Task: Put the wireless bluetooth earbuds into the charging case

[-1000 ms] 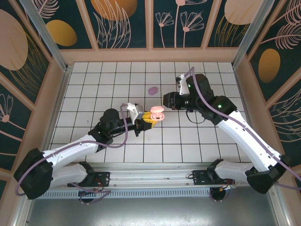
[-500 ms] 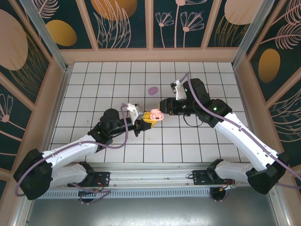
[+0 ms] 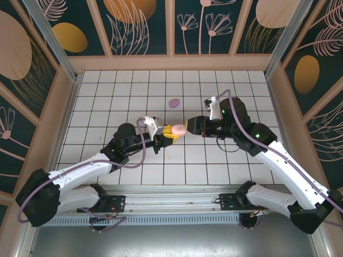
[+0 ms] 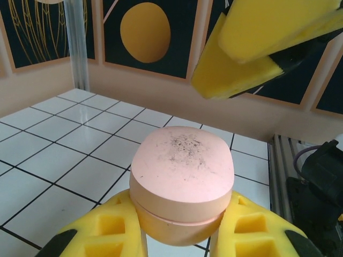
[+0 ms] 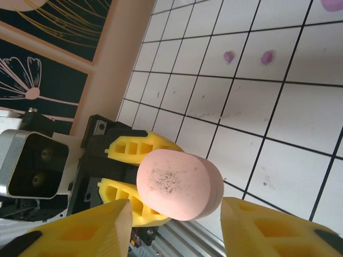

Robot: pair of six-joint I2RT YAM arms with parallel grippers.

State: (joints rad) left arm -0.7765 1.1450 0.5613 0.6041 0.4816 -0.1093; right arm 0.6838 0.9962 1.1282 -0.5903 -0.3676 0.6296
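My left gripper (image 4: 182, 217) is shut on the pink oval charging case (image 4: 182, 171), its yellow fingers (image 4: 107, 227) clamping the lower half. The lid is down and its top is speckled with dirt. In the top view the charging case (image 3: 178, 129) hangs above the tiles at mid-table, at the tip of my left gripper (image 3: 170, 134). My right gripper (image 5: 174, 210) is open, its fingers apart above and to one side of the case and clear of it; from above my right gripper (image 3: 191, 126) is just right of the case. Two tiny lilac earbuds (image 5: 229, 55) lie on the tiles beyond.
A larger purple oval lump (image 3: 173, 103) lies on the tiled floor (image 3: 128, 91) behind the case. Wooden walls with dark flower panels (image 3: 142, 27) close in the back and sides. The metal rail (image 3: 171, 203) with the arm bases runs along the near edge.
The case's lid stood up a second ago and is now down. My right gripper went in to the case, then drew back to the right and opened. The left arm stayed put.
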